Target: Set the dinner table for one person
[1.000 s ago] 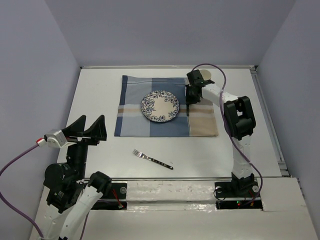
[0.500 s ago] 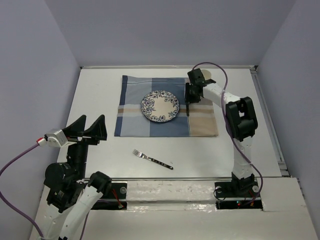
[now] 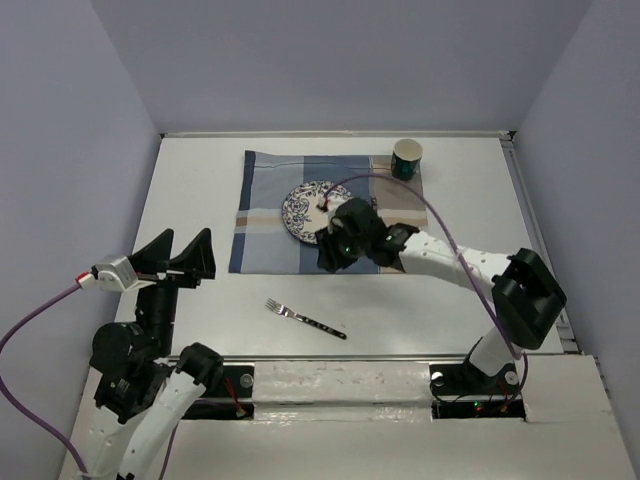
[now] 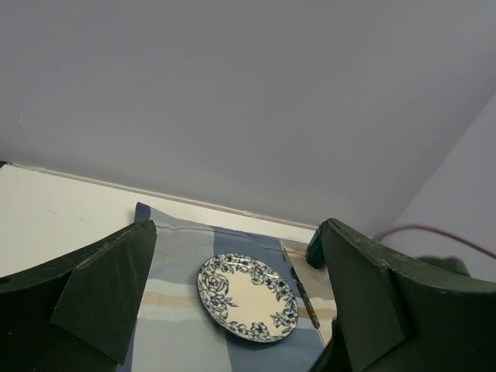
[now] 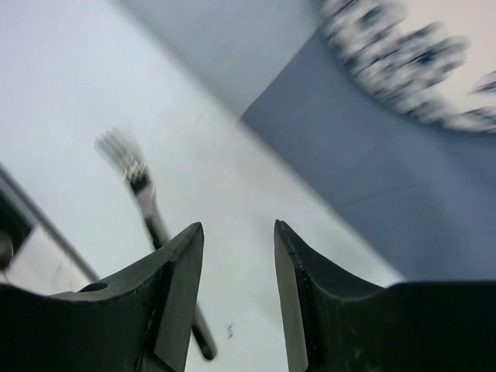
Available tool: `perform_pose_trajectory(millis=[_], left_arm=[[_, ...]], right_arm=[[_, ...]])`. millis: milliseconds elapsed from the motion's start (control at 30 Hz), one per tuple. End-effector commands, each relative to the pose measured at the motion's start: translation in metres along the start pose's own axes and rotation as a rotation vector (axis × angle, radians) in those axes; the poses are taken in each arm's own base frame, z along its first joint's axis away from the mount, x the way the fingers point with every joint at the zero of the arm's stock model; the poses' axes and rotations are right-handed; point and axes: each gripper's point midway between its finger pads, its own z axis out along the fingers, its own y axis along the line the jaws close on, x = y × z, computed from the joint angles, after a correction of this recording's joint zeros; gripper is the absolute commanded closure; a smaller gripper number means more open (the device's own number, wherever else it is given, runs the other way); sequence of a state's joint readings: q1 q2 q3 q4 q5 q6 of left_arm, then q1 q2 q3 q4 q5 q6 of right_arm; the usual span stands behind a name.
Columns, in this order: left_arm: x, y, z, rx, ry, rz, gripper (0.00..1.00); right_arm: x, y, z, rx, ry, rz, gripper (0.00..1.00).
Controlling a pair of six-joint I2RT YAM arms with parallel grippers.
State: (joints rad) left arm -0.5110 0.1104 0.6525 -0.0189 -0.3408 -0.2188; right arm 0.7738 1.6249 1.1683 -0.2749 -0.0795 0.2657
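Note:
The white dinner table (image 3: pixel 200 200) carries a blue-and-tan plaid placemat (image 3: pixel 265 235) with a blue floral plate (image 3: pixel 300 205) on it. In the left wrist view a dark knife (image 4: pixel 304 298) lies on the mat just right of the plate (image 4: pixel 246 297). A fork (image 3: pixel 305 319) lies on the bare table in front of the mat. My right gripper (image 3: pixel 332 252) is open and empty above the mat's front edge. In its wrist view (image 5: pixel 237 229) the fork (image 5: pixel 147 201) lies just left of the fingers. My left gripper (image 3: pixel 180 260) is open, empty and raised at the near left.
A green cup (image 3: pixel 407 158) stands at the placemat's far right corner; it shows partly behind my left gripper's right finger (image 4: pixel 314 252). Lavender walls close the table at the back and sides. The right arm's purple cable (image 3: pixel 440 215) arcs over the mat.
My right arm has swung from beside the plate's right edge toward the near side, to the mat's front edge. The knife stays on the mat. The cup is now uncovered. The left arm is still.

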Motion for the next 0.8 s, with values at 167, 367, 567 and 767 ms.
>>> perform_pose_trajectory(millis=[167, 367, 567, 767], left_arm=[[-0.001, 0.002, 0.008, -0.019, -0.013, 0.019, 0.02], [0.002, 0.003, 0.01, -0.03, -0.003, 0.027, 0.02], [0.001, 0.004, 0.01, -0.034, -0.008, 0.029, 0.02], [0.001, 0.003, 0.011, -0.029, -0.007, 0.03, 0.02]], right_arm=[[0.118, 0.085, 0.008, -0.176, 0.194, -0.271, 0.52], [0.138, 0.1, 0.016, -0.188, 0.238, -0.333, 0.52], [0.159, 0.098, 0.023, -0.153, 0.289, -0.346, 0.57], [0.159, 0.105, 0.028, -0.149, 0.29, -0.359, 0.71]])
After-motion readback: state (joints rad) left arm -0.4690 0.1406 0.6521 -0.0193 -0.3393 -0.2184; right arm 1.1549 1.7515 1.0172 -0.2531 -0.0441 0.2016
